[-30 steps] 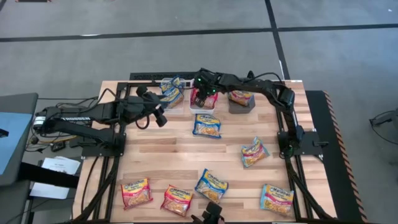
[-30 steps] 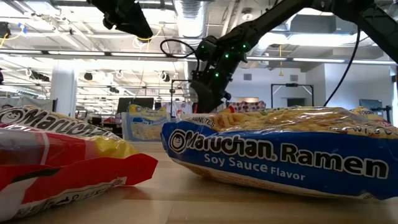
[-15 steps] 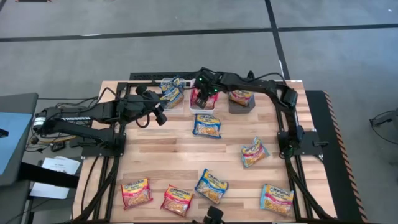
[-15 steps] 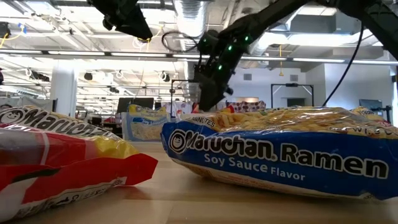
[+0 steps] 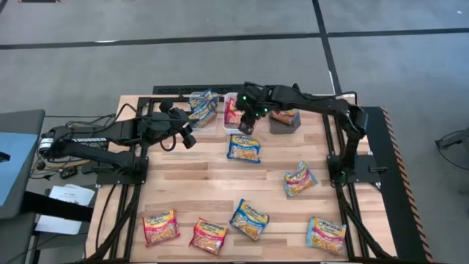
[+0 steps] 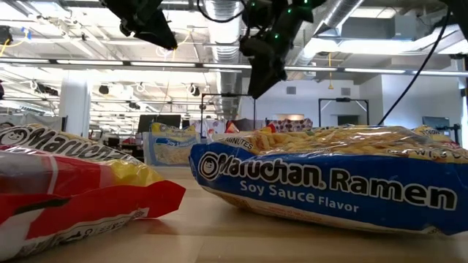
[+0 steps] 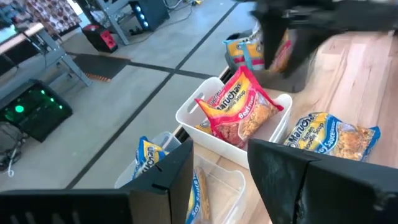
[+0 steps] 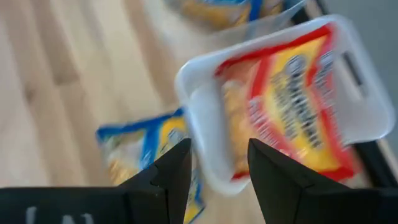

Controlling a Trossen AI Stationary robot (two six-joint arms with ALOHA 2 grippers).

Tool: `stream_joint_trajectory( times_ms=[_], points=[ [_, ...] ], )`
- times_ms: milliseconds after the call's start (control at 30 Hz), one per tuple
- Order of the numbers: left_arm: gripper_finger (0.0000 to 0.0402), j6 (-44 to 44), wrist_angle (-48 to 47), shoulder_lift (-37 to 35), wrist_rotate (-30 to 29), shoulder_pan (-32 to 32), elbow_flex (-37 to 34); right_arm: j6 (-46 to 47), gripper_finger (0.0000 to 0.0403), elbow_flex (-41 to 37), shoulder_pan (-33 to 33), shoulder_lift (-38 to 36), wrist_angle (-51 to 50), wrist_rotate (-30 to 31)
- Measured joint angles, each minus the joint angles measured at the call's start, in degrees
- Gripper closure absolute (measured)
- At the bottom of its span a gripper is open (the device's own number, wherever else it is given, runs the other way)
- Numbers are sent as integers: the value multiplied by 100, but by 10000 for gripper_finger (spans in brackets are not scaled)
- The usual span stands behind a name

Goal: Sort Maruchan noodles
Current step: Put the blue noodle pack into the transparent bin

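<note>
Several Maruchan packets lie flat on the wooden table: a blue one (image 5: 244,147) just near of the bins, an orange one (image 5: 300,179), and blue (image 5: 249,218), red (image 5: 161,226), red (image 5: 209,235) and orange (image 5: 325,235) ones along the near edge. A red packet (image 8: 280,106) sits slanted in the white bin (image 5: 236,116). My right gripper (image 5: 247,123) (image 8: 214,165) hangs open and holds nothing above that bin's near rim. My left gripper (image 5: 189,136) (image 7: 221,168) waits open in the air, left of the bins.
A clear bin (image 5: 203,108) holds blue packets, and a dark grey bin (image 5: 284,119) holds an orange packet; both stand beside the white bin at the far edge. Bare wood lies across the table's middle. In the low view, a blue packet (image 6: 329,183) and a red one (image 6: 73,183) fill the foreground.
My right gripper has risen from low over the white bin and drawn back a little toward the table's near and right edges. The red packet stays in the bin.
</note>
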Motion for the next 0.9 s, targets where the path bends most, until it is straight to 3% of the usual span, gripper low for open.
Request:
stream_joint_trajectory(
  times_ms=[367,700,900],
  points=[
    [258,-138,-358,-440,10,-90,210,155,223,-300,626,-47,-1833,0],
    [258,-644,-874,-944,29,-87,339,992,223,-1791,1259,-554,-1875,2],
    [258,-910,-1038,-1057,27,-87,339,2032,223,-2609,1762,-1220,-1789,-130]
  ],
)
